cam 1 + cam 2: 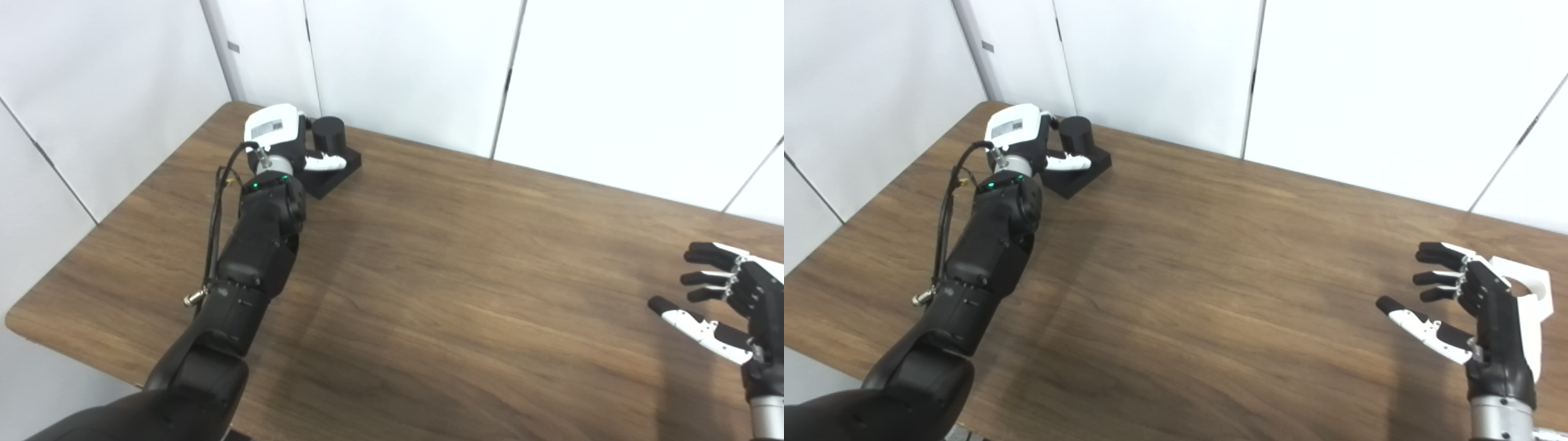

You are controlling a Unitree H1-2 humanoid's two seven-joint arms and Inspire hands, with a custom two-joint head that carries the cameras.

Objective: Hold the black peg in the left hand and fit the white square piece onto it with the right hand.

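My left hand (278,138) is at the peg (329,135), upper left; my right hand (1476,306) is spread at the lower right.

In the upper left of the frame my left arm reaches across the counter (459,275) to its far corner, where the black peg stands upright on its flat black base (334,174). The hand sits just beside the peg on its left, thumb (324,163) lying across the base in front of it; the fingers are hidden behind the hand, so I cannot tell whether they grip the peg. At the lower right, well apart from all that, my right hand hangs over the counter with fingers and thumb apart. The white square piece (1528,288) shows just behind that hand in the right eye view; I cannot tell if they touch.
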